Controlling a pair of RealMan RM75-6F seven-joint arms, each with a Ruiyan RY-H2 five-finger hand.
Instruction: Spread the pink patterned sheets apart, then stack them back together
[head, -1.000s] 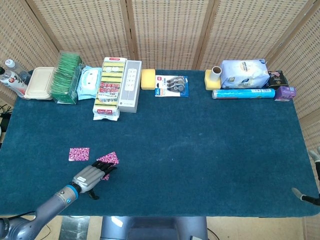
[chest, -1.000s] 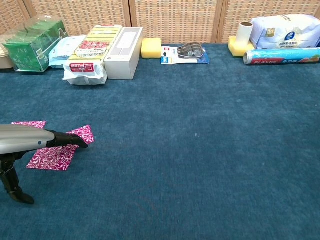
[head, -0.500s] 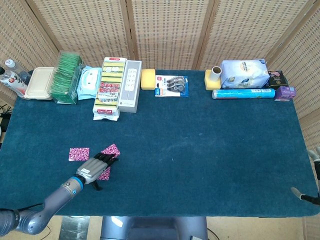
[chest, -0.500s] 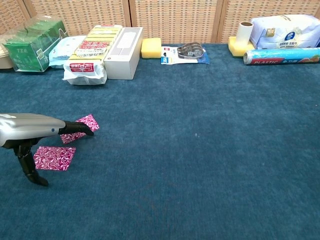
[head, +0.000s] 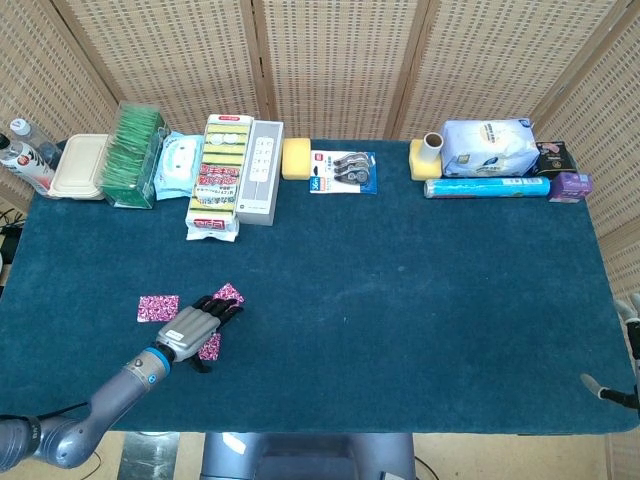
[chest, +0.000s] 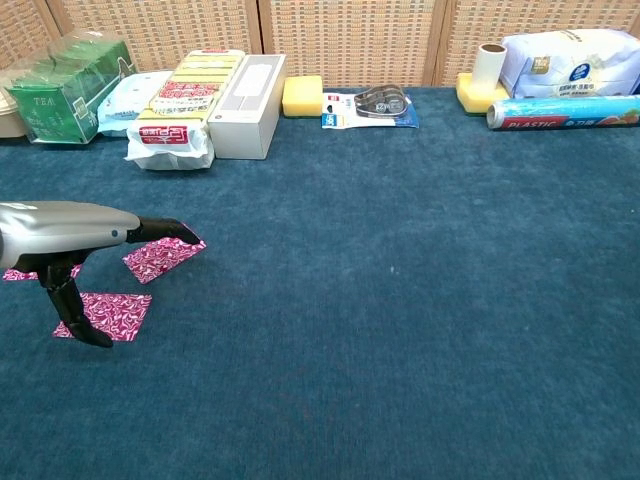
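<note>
the spreading step is judged to be in hand. three pink patterned sheets are seen on the teal cloth at the near left of the table: the far sheet (chest: 163, 254), the near sheet (chest: 105, 314) and the left sheet (head: 157, 308). in the chest view they lie apart from one another, with bare cloth between them.

the left hand (head: 197, 322) is laid low over the sheets, fingers extended forward and lying close together. its dark fingertips (chest: 180, 232) rest on the far sheet's back edge, as if pressing it flat to slide it. nothing is pinched or lifted. the thumb hangs down and appears to touch the near sheet; contact cannot be confirmed. the right hand is only partly in view; its fingers show at the table's right edge in the head view.

judgement: spreading is nearly complete. the next move calls for the far sheet to be released, then for one sheet to be dragged or picked up and laid squarely over another. thin flat paper on pile cloth is expected to resist pinching, so edge lifting or sliding would be needed.

nothing stands between the sheets. along the back edge, well apart: a green tea box (chest: 55, 88), a wet-wipe pack (chest: 128, 102), a sponge pack (chest: 180, 108), a white power strip box (chest: 250, 104), a yellow sponge (chest: 302, 96), a tape pack (chest: 371, 105) and a plastic wrap roll (chest: 562, 111).
</note>
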